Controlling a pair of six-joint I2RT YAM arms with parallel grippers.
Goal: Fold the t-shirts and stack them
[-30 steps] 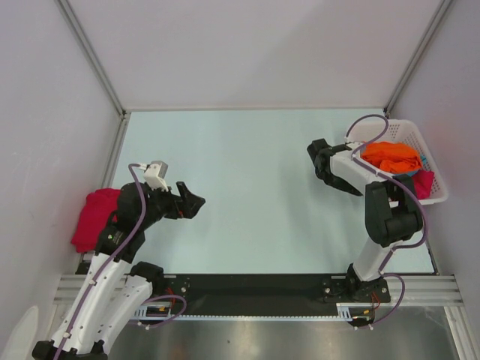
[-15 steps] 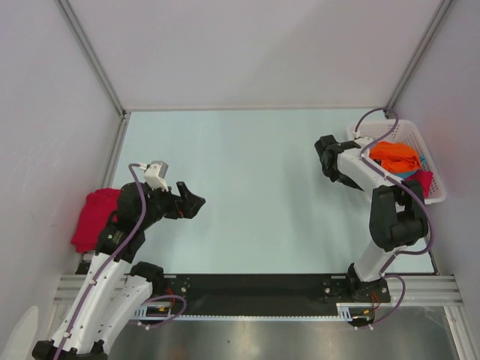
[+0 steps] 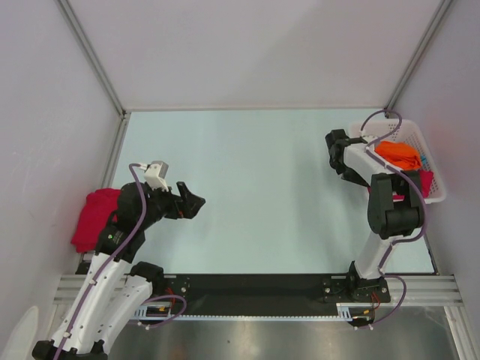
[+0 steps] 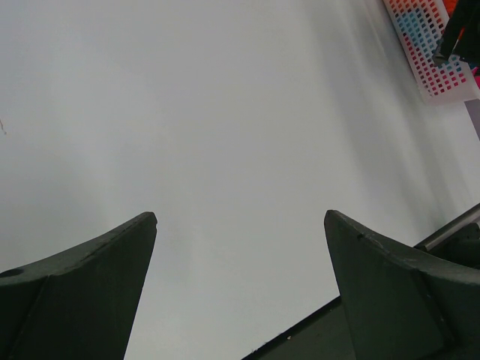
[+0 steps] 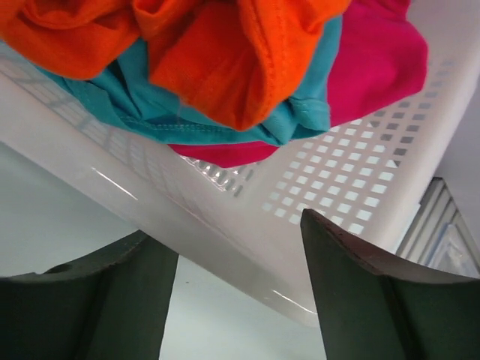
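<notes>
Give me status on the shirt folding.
Done: one pink shirt sits apart at the table's left edge; folded or not, I cannot tell. In hand: nothing. The right gripper is open at the basket wall, facing the orange shirt; the left gripper is open over bare table. Left: the orange shirt, a teal shirt and a second pink shirt lie bunched in the basket.

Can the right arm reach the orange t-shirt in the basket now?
Probably yes: the open right tool faces the basket, and the orange t-shirt lies on top of the pile, uncovered.
</notes>
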